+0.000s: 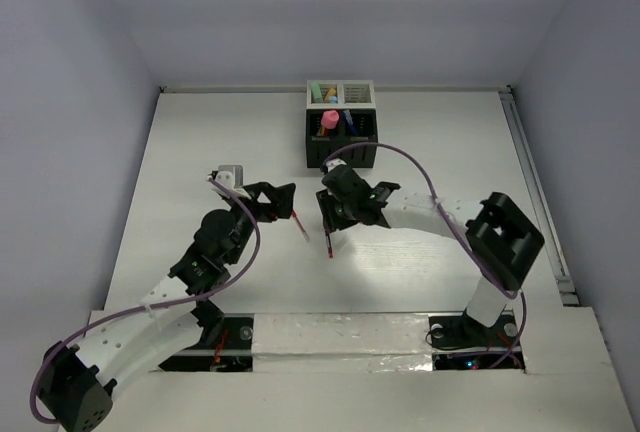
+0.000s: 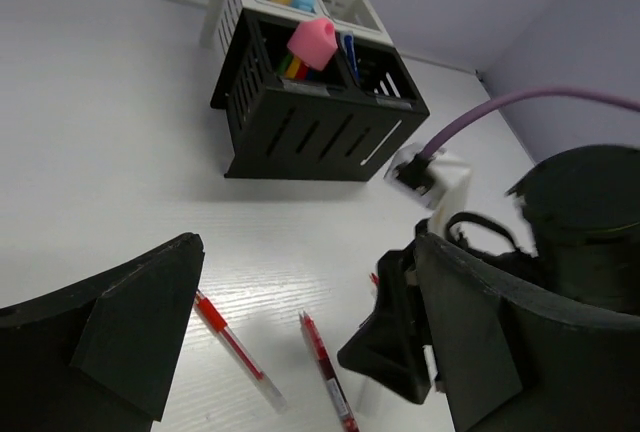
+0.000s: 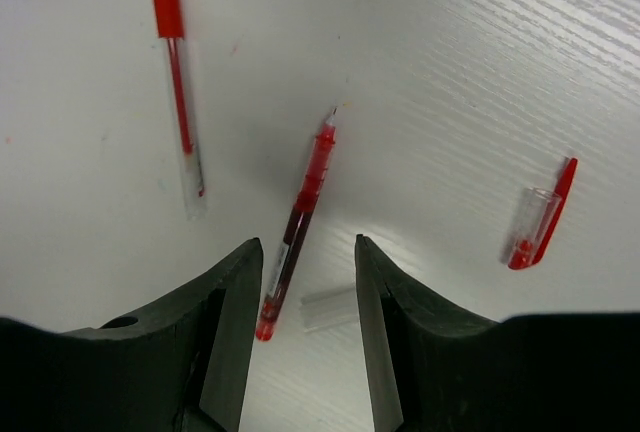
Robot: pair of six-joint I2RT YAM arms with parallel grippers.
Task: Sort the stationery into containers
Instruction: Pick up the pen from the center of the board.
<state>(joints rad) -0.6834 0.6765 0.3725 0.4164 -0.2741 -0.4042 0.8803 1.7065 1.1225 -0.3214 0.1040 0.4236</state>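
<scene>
Pen [image 1: 301, 225] left of second pen [image 1: 330, 243] on table [image 1: 450, 152]; containers [image 1: 341, 150] behind; cap [image 3: 540, 224] nearby.

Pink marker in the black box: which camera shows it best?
The left wrist view: the pink marker stands large and clear, poking out of the black box. The top external view shows it only as a small pink blob; the right wrist view misses it.

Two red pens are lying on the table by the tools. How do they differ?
The side pen lies apart from the right tool; the middle pen reaches between its open jaws. The side pen's barrel looks clear, the middle pen's darker. Both are thin, red and flat on the table.
</scene>
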